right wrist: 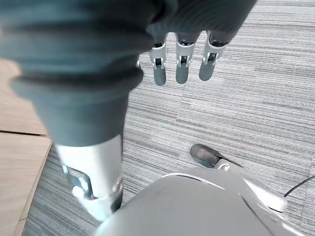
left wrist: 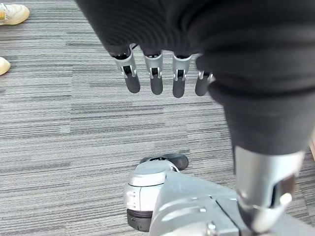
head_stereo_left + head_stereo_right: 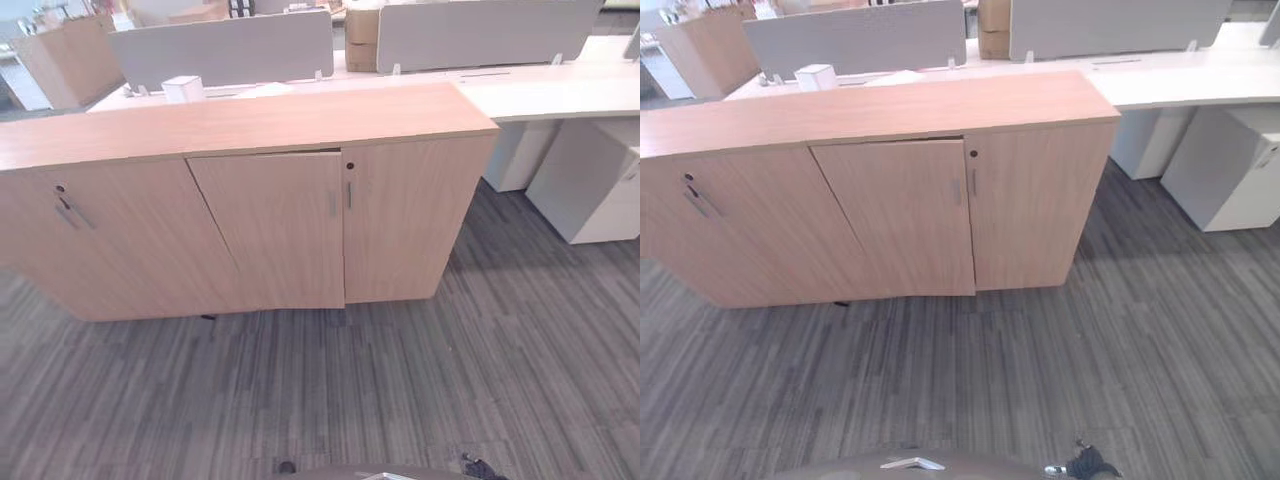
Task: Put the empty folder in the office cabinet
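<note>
The office cabinet [image 3: 250, 125] is low and light wood, and stands straight ahead across the carpet. Its middle door [image 3: 275, 230] hangs slightly ajar at the top edge, with a thin metal handle [image 3: 333, 203]. The right door [image 3: 410, 215] and the left door [image 3: 110, 235] are closed. My left hand [image 2: 153, 73] hangs over the grey carpet, fingers straight, with nothing in it. My right hand [image 1: 182, 63] hangs the same way in front of the cabinet, fingers straight and holding nothing.
Behind the cabinet runs a white desk [image 3: 560, 90] with grey divider panels [image 3: 225, 48] and a small white box [image 3: 182, 88]. White drawer units [image 3: 590, 185] stand at the right. A person's light shoes [image 2: 11, 14] rest on the carpet near my left hand.
</note>
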Available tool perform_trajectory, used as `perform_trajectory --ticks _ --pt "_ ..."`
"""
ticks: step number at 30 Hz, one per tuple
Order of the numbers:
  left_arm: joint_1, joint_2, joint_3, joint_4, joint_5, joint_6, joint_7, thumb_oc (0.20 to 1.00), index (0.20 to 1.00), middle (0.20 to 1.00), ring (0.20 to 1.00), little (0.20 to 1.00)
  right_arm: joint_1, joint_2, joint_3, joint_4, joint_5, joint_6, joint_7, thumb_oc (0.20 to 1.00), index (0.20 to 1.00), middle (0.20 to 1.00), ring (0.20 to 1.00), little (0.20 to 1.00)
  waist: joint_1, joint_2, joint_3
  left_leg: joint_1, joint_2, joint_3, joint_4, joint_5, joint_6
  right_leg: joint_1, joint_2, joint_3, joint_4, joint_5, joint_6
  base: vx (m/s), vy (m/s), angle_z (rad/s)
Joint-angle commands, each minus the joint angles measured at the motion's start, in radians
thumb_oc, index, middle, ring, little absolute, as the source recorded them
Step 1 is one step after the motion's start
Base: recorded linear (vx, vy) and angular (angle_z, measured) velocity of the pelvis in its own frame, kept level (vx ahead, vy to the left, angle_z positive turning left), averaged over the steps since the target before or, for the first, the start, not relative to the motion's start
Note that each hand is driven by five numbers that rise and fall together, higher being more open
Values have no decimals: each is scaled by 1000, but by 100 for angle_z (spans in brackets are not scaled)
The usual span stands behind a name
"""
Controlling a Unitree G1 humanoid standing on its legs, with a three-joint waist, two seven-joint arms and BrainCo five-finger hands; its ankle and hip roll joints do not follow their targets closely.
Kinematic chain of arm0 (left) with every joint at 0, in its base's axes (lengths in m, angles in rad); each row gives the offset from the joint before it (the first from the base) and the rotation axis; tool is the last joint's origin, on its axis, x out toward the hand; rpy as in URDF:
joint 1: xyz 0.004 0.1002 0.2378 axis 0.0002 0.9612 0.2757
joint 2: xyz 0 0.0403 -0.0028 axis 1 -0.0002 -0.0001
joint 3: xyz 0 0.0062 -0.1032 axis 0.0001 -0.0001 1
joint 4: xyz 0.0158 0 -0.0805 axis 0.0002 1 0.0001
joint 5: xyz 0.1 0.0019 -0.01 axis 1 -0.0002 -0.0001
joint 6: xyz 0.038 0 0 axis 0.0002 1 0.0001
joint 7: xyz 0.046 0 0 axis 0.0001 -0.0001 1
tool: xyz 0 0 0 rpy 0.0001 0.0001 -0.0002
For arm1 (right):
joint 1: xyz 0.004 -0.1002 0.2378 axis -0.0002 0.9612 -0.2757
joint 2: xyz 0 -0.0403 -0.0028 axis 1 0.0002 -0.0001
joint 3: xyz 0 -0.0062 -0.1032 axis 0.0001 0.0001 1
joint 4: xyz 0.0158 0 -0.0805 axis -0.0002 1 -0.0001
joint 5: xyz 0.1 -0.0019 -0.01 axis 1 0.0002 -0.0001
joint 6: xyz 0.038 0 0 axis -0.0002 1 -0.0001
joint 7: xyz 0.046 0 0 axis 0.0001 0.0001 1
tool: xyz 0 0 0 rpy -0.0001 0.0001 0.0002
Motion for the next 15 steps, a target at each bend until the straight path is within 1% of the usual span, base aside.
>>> perform_trajectory --ticks 1,2,4,5,7,9,10,13,15 --pt "-84 52 -20 35 -77 -4 0 1000 1000 1000 1000 1000 -54 9 11 50 6 -5 2 1000 1000 1000 1000 1000 12 -97 32 -79 -28 91 45 59 -23 -25 -61 -1 30 -25 21 -132 -74 32" --pt "-87 47 -22 32 -96 0 -2 1000 1000 1000 1000 1000 -58 6 15 53 6 -3 2 1000 1000 1000 1000 1000 12 -100 39 -87 -41 101 77 40 -16 -28 -67 -9 36 -24 17 -126 -61 45" --pt "-91 38 -26 29 -121 2 -13 1000 1000 1000 1000 1000 -66 -2 16 64 2 1 5 1000 1000 1000 1000 1000 9 -104 43 -93 -83 118 129 -9 6 -32 -79 -24 42 -19 9 -68 -45 38" --pt "-90 28 -32 31 -143 0 -18 1000 1000 1000 1000 1000 -74 -6 20 69 -6 4 5 1000 1000 1000 1000 1000 2 -100 36 -83 -135 113 137 -43 29 -37 -74 -21 44 -15 3 3 -16 18" --pt "-83 17 -39 28 -138 0 -22 1000 1000 1000 1000 1000 -80 -5 23 70 -14 7 2 1000 1000 1000 1000 1000 -5 -83 21 -49 -167 109 87 -54 50 -48 -53 -21 43 -11 1 39 23 14" --pt "-81 19 -44 26 -124 -2 -24 1000 1000 1000 1000 1000 -83 -4 24 72 -19 8 1 1000 1000 1000 1000 1000 -9 -80 14 -34 -171 110 64 -50 53 -48 -48 -21 42 -9 1 45 35 12" --pt "-81 27 -55 26 -98 -5 -24 1000 1000 1000 1000 1000 -85 0 21 78 -23 12 -1 1000 1000 1000 1000 1000 -11 -81 2 -26 -174 110 34 -40 52 -45 -47 -20 34 -5 3 57 41 27" --pt "-82 29 -61 25 -88 -5 -23 1000 1000 1000 1000 1000 -87 1 23 78 -25 13 -1 1000 1000 1000 1000 1000 -10 -83 0 -21 -175 109 22 -37 53 -43 -48 -20 28 -4 5 42 22 10" --pt "-85 35 -70 18 -73 -5 -25 1000 1000 1000 1000 1000 -85 5 23 91 -20 18 3 1000 1000 1000 1000 1000 -6 -86 -9 1 -174 100 -14 -33 56 -33 -45 -22 19 -5 6 82 22 -2"
